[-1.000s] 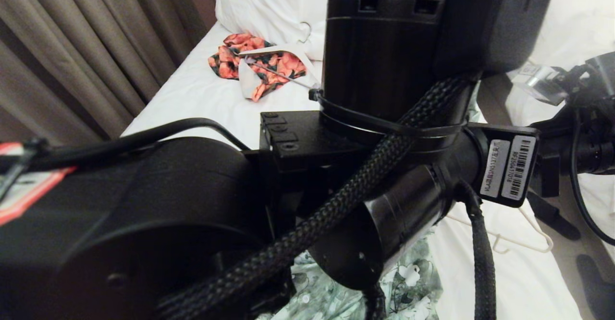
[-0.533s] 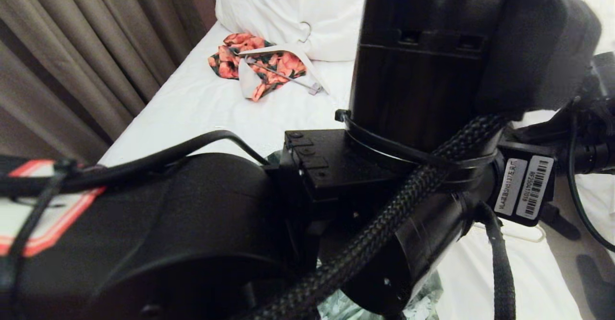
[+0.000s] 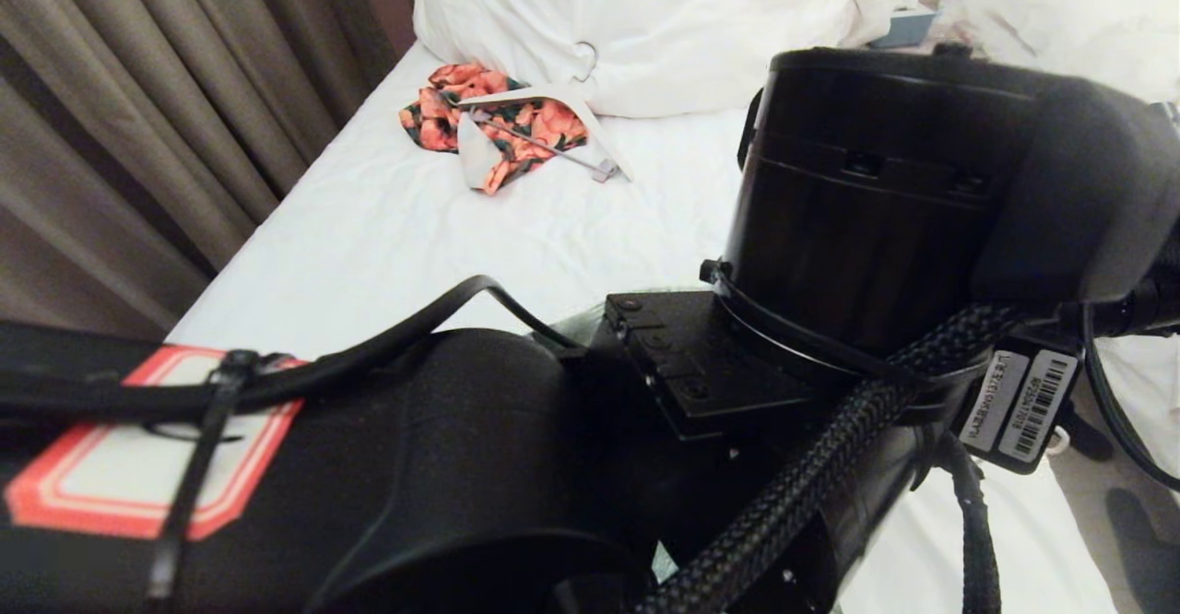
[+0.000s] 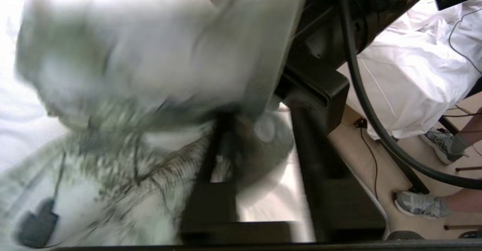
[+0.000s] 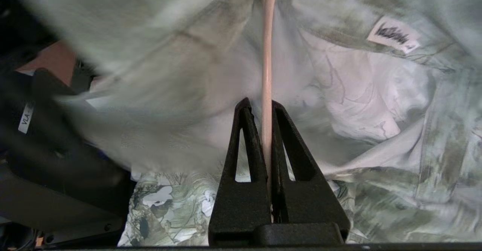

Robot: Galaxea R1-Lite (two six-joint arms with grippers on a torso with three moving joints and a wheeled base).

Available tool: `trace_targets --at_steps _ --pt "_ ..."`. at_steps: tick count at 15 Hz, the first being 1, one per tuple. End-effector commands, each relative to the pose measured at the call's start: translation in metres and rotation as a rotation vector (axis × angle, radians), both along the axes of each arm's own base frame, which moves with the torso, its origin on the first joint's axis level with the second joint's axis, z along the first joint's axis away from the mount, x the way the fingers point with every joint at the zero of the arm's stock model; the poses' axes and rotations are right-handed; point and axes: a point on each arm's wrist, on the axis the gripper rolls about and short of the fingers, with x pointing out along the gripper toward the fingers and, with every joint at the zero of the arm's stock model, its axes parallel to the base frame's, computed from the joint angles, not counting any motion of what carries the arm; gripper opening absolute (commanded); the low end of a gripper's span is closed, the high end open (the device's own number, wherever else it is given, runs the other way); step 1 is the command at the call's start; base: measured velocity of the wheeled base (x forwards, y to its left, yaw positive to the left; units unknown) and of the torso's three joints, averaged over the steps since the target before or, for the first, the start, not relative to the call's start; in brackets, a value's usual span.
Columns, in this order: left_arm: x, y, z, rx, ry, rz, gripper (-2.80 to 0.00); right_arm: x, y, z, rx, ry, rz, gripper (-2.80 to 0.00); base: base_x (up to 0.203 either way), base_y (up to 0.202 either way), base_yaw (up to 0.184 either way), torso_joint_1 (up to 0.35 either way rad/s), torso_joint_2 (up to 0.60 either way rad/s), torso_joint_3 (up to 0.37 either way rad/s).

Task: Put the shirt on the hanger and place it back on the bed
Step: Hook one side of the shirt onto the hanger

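Observation:
The green leafy shirt [image 5: 376, 104] lies bunched and partly lifted over the bed, label showing. My right gripper [image 5: 259, 106] is shut on the thin cream hanger [image 5: 266, 55], whose rod runs from the fingers up into the shirt's folds. In the left wrist view the shirt [image 4: 113, 160] is a blur; my left gripper [image 4: 261, 138] stands open, its jaws wide apart with a buttoned fold of the shirt between them and the sheet showing below. In the head view my left arm [image 3: 830, 254] fills the front and hides shirt, hanger and both grippers.
The bed [image 3: 415, 227] runs back to big white pillows [image 3: 645, 24]. An orange-and-black garment [image 3: 516, 130] on a thick white hanger [image 3: 544, 95] lies near them. Curtains [image 3: 138, 88] hang on the left. A second bed [image 4: 414, 74] and a person's shoes [image 4: 418, 205] are on the right.
In the head view my left arm has swung to the right and down. It now covers the patch of shirt and the hanger end that showed at the bottom a second ago.

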Motion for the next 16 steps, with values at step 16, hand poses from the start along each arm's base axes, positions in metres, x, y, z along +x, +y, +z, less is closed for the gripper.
trace_targets --at_steps 16 --pt "0.0 0.0 -0.002 0.004 0.002 0.0 0.0 0.017 0.001 -0.028 0.056 0.016 -0.007 -2.8 0.0 0.0 0.0 0.0 0.0 0.0"
